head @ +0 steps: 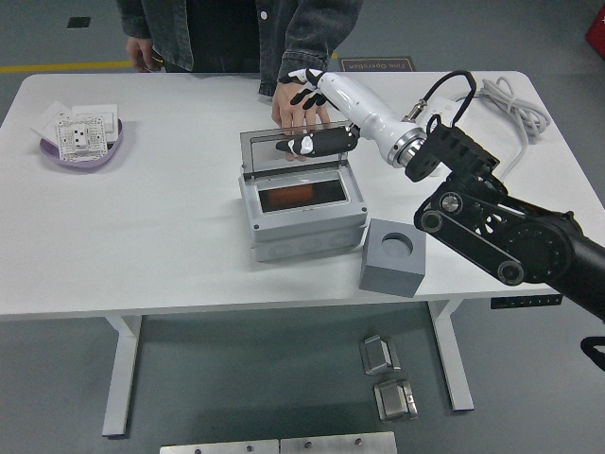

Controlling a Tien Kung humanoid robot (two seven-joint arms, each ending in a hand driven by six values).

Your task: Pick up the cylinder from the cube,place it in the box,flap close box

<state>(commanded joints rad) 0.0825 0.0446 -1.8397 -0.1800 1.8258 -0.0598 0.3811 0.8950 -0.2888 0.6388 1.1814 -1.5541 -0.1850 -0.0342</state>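
Room lies open across the left and near parts of the white rectangular table [142,246], while the middle is crowded. The grey plastic box [304,219] sits centre, its clear hinged lid [295,151] standing upright at the far edge; the orange cylinder [295,195] lies inside, showing through the opening. The robot's white right hand [317,104] hovers over the lid's top edge, fingers [307,144] spread loosely and gripping nothing, one lying along the lid's rim. Just beyond it a person's hand [295,106] rests flat on the table behind the lid, close against the robot hand. Near and right of the box stands the grey cube with a round socket [393,256], just beside the box's corner. A white power strip [444,121] with coiled cable lies far right, partly hidden behind the arm; a purple dish holding white wall sockets [81,140] sits far left, well apart.
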